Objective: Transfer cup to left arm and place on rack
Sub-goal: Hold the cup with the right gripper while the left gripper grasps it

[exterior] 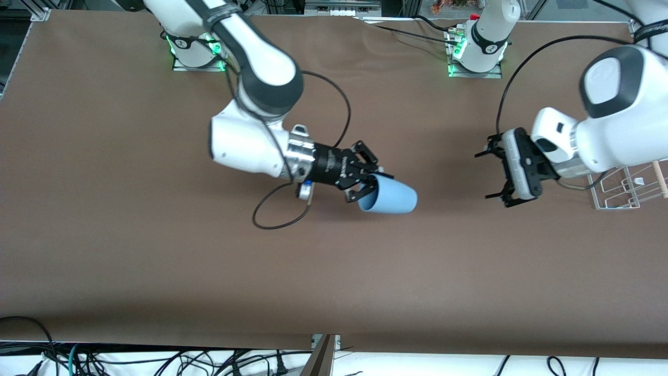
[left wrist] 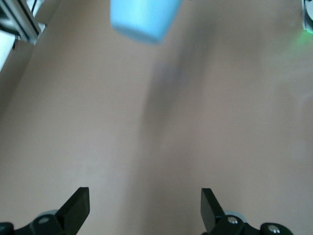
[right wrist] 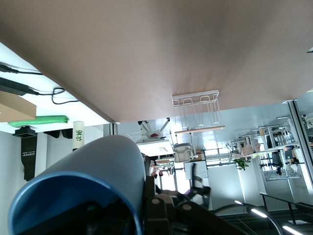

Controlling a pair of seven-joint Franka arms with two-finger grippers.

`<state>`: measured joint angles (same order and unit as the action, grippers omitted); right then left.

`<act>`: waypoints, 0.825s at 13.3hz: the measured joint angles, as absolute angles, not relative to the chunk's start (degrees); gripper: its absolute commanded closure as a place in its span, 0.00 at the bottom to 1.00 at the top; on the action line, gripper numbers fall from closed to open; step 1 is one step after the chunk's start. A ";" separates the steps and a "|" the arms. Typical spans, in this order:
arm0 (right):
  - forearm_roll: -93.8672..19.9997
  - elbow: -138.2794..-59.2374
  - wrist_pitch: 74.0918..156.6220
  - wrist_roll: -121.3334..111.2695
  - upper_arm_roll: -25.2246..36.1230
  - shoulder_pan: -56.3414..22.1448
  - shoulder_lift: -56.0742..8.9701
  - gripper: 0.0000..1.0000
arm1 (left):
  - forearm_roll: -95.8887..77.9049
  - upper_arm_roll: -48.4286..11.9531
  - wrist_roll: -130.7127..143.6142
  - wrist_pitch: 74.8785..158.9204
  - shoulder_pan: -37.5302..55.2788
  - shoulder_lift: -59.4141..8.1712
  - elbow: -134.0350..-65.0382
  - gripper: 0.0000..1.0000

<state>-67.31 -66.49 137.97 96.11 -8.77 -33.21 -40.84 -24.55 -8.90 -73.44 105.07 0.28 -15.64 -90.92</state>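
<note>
I see the cup [exterior: 389, 197], a matte light-blue tapered tumbler, held on its side in the air over the middle of the brown worktop [exterior: 156, 250], its open mouth toward the right gripper [exterior: 365, 183]. That gripper's black fingers are closed on the cup's rim; one seems to sit inside the mouth, though I can't be sure. The left gripper [exterior: 493, 175], a flat white box, hangs well apart from the cup with its black fingers [left wrist: 76, 208] spread wide, holding nothing. The clear wire rack [exterior: 621, 193] with its wooden rod stands at the left arm's end.
</note>
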 measured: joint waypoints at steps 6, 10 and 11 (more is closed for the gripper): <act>-67.31 -65.80 140.86 99.01 -8.79 -36.37 -40.93 1.00 | -24.72 -12.08 -80.59 112.24 1.31 -17.61 -90.93 0.00; -67.31 -65.25 141.35 99.53 -8.82 -36.89 -40.93 1.00 | -24.76 -13.84 -80.85 114.35 2.15 -17.70 -90.90 0.00; -67.31 -65.24 141.41 99.58 -8.83 -37.04 -40.93 1.00 | -24.76 -14.19 -80.85 114.65 2.21 -17.70 -90.85 0.00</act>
<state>-67.31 -65.24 141.41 99.58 -8.83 -37.04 -40.93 -24.76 -14.19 -80.85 114.65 2.21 -17.70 -90.85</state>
